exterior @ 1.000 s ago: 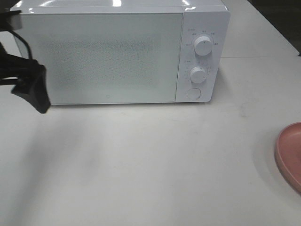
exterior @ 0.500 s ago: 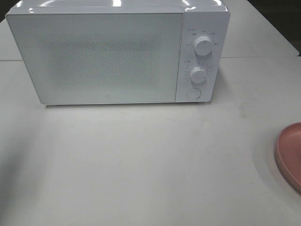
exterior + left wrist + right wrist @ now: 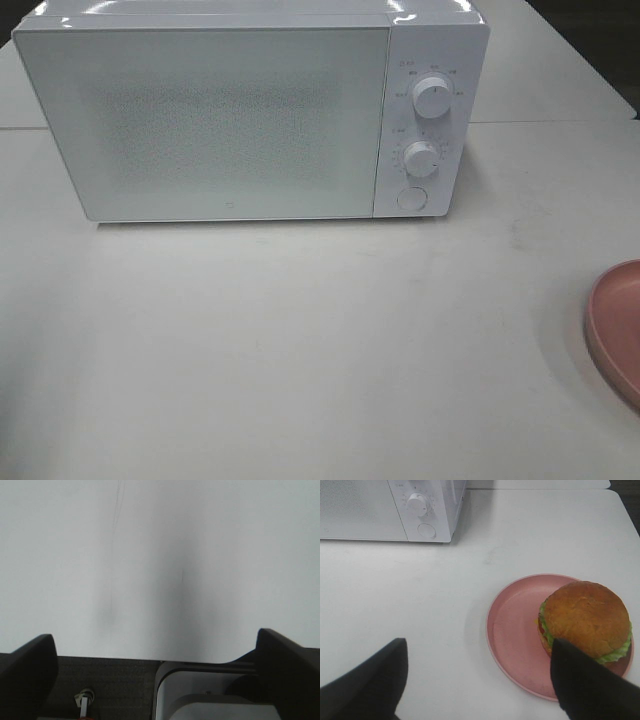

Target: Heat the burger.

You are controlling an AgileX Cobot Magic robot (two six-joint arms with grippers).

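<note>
**Hovering hands, shut microwave**

Hovering with fingers spread and nothing between them, the right hand [image 3: 477, 680] hangs above the bench [image 3: 300, 350], just beside the burger [image 3: 584, 620]. The burger sits on the pink plate [image 3: 512, 630], toward one side of it. The left hand [image 3: 160, 675] is spread wide over bare bench, holding nothing. The microwave [image 3: 230, 120] stands well apart, its door closed. Lifting the burger before that door opens risks a stall; a glossy bun gripped off-centre could slip or drag the plate.
</note>
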